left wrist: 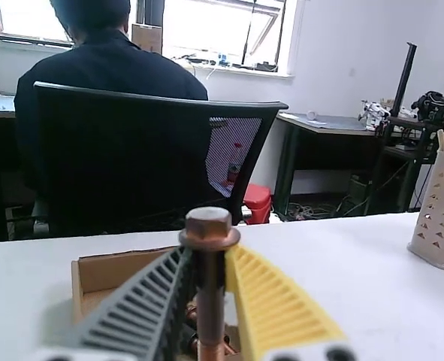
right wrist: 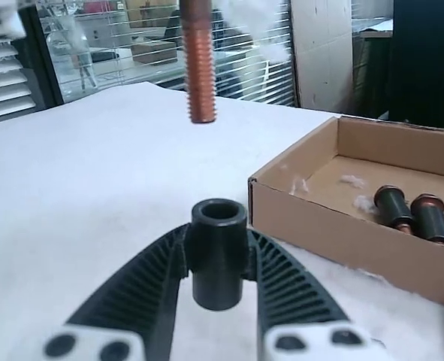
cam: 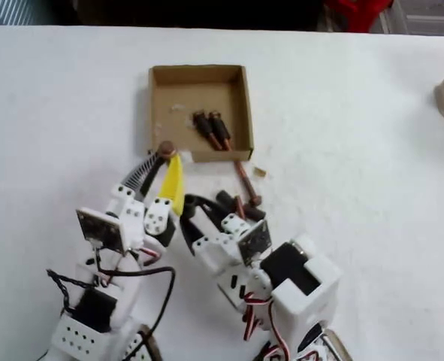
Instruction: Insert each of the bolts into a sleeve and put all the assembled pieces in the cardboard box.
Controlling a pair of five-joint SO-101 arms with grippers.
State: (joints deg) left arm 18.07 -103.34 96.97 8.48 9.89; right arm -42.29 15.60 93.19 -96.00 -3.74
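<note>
Copper-toned bolt (left wrist: 209, 227) stands head-up, pinched between the grey and yellow fingers of the left gripper (left wrist: 206, 265). In the high view that gripper sits at the 7 o'clock corner of the box (cam: 199, 70). The right gripper (right wrist: 218, 244) has its black jaws closed round a sleeve (right wrist: 218, 256), bore up. In its wrist view the bolt's threaded tip hangs above the bore, apart from it and seemingly a little farther off.

Two assembled pieces (cam: 212, 129) already lie in the box, toward its 4 o'clock side. A loose bolt (cam: 244, 183) lies on the table (cam: 357, 113) just outside the box's 5 o'clock corner.

The step in hand looks like mating this bolt with this sleeve. Next, I judge, tip and bore must be lined up and the bolt then lowered straight in. A slight offset would likely catch the threads on the sleeve's rim.
</note>
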